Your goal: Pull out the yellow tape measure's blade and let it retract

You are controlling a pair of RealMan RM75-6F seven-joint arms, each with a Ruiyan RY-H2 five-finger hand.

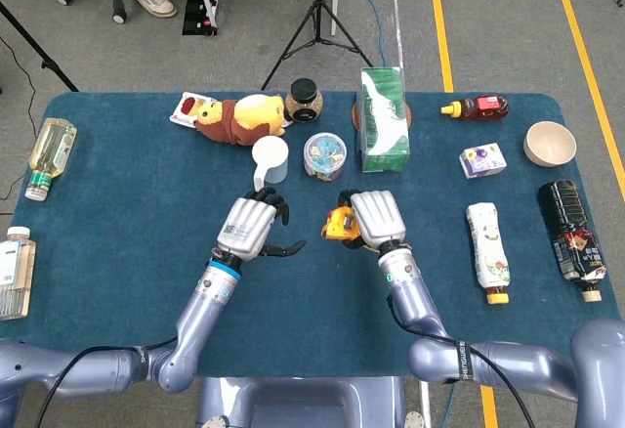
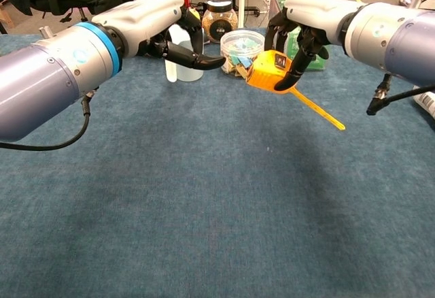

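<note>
Right hand [image 2: 299, 36] grips rigid yellow tape measure [image 2: 268, 71]; left hand [image 2: 178, 38] empty, fingers apart. Pinch thin springy blade [image 2: 318, 110] near tip.

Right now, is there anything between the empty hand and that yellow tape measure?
No. In the head view, only bare blue table cloth shows between the left hand and the yellow tape measure, which the right hand holds.

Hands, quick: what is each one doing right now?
Left hand: open, holding nothing, fingers reaching toward the tape measure.
Right hand: holding the yellow tape measure off the table.
</note>
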